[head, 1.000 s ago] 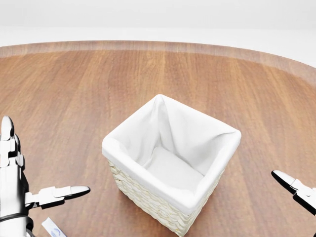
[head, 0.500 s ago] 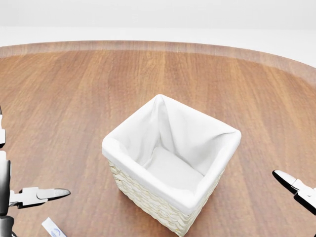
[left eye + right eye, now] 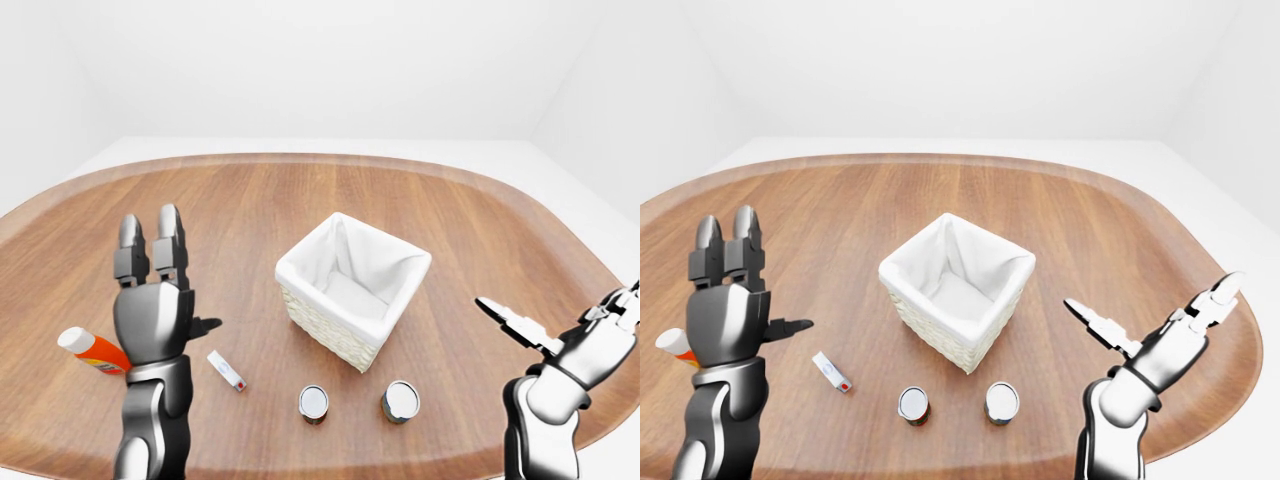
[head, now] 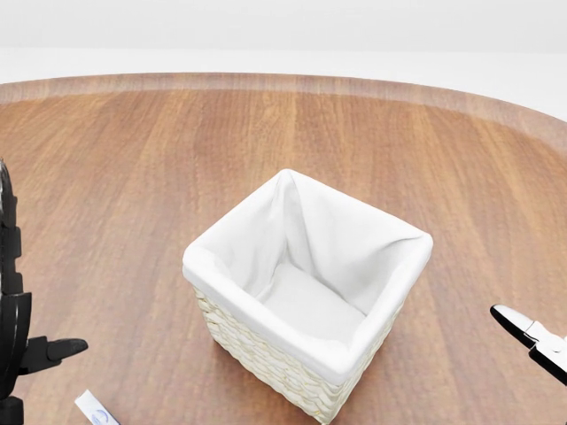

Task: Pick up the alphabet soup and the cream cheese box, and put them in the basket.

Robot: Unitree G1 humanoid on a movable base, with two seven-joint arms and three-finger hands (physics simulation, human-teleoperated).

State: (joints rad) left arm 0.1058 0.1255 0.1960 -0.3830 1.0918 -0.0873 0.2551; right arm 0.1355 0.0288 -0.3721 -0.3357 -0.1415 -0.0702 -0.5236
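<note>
— What is seen nearest, at the bottom of the left-eye view?
— Two cans [image 3: 314, 403] are stood upright on the desk [image 3: 240, 210]; which one is the alphabet soup cannot be told. The cream cheese box [image 3: 226, 370] is laid flat left of them.
— And the hands?
— The left hand [image 3: 152, 300] is raised with fingers spread, empty; the right hand [image 3: 1160, 335] is splayed wide, empty too.
— Farther up?
— The basket [image 3: 352, 290] is set beyond the cans, nothing inside.

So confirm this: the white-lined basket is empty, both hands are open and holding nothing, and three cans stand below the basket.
Not three: the left-eye view shows two cans below the basket. The rest holds: the basket is empty, and the left hand and right hand are open, holding nothing.
</note>
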